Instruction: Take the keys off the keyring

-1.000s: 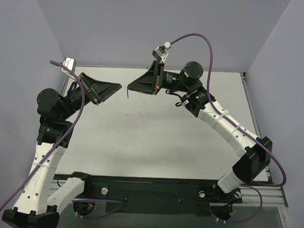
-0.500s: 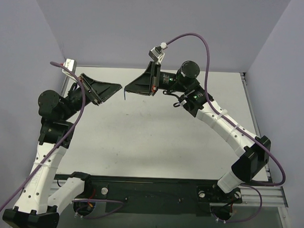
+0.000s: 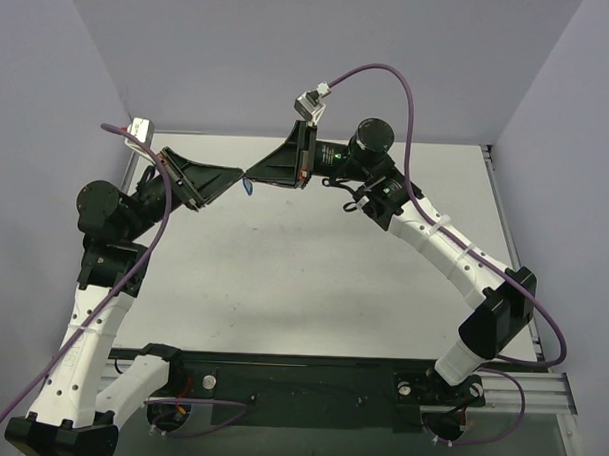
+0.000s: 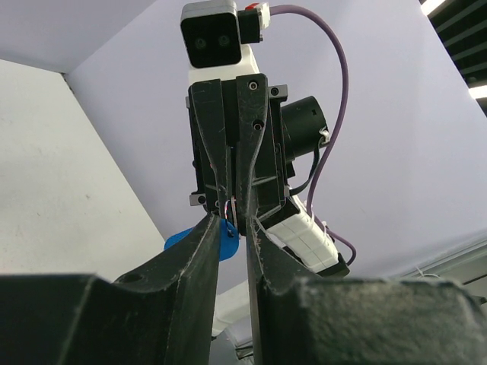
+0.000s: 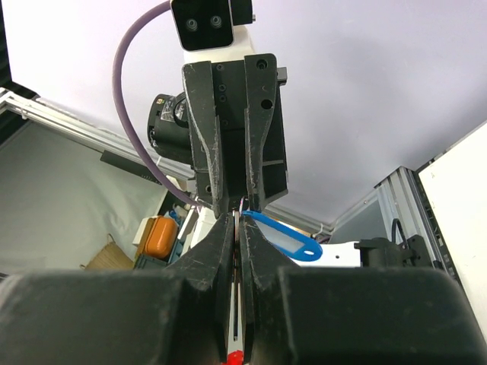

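Tip to tip above the surface [image 3: 313,258]
Left gripper [image 4: 230,226] closes on the keyring held by right gripper [image 5: 238,222], blue tag [image 5: 283,239] dangling, likely to pry it open.

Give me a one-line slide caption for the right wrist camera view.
Right gripper and left gripper meet tip to tip in mid-air, the keyring's blue tag jutting from the pinch.

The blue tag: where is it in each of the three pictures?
Top external: the blue tag hangs just below where left hand and right hand meet, upper left of centre.
Left wrist: the tag shows low, left of centre, behind the near fingers.
Right wrist: the tag lies just right of centre, slanting down rightward.
Landmark: the two hands' meeting tips.
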Motion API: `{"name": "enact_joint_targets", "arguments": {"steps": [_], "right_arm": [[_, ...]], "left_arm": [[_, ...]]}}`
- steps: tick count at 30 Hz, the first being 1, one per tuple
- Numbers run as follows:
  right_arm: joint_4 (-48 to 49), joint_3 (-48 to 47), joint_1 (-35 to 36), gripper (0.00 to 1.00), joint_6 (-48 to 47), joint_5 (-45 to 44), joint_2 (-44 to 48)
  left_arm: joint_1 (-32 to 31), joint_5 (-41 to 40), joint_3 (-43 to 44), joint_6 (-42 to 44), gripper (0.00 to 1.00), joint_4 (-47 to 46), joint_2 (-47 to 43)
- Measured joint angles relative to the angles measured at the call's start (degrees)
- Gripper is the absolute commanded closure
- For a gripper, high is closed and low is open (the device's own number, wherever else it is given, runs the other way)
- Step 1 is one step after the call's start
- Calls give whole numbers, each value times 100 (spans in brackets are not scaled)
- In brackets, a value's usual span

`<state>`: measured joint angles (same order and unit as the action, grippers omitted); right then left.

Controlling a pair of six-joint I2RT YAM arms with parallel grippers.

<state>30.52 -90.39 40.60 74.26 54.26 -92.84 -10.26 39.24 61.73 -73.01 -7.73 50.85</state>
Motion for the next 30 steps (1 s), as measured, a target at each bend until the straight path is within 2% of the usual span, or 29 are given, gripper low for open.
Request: {"name": "enact_joint_targets", "arguments": {"steps": [12,13,21,30], "right_arm": [[4,-122,7,100,4,20,-70],[7,-122,7,100,7,22,-70],[17,-157,31,100,35,107,-70],[-9,-83,13,100,39,487,-66]], "left_arm": [[-2,-7,0,-24,94,-85,0],[-2,-7,0,-24,100,-85,0],[0,90,7,11,100,-146,15],[59,721,564,776,100,833,251]]}}
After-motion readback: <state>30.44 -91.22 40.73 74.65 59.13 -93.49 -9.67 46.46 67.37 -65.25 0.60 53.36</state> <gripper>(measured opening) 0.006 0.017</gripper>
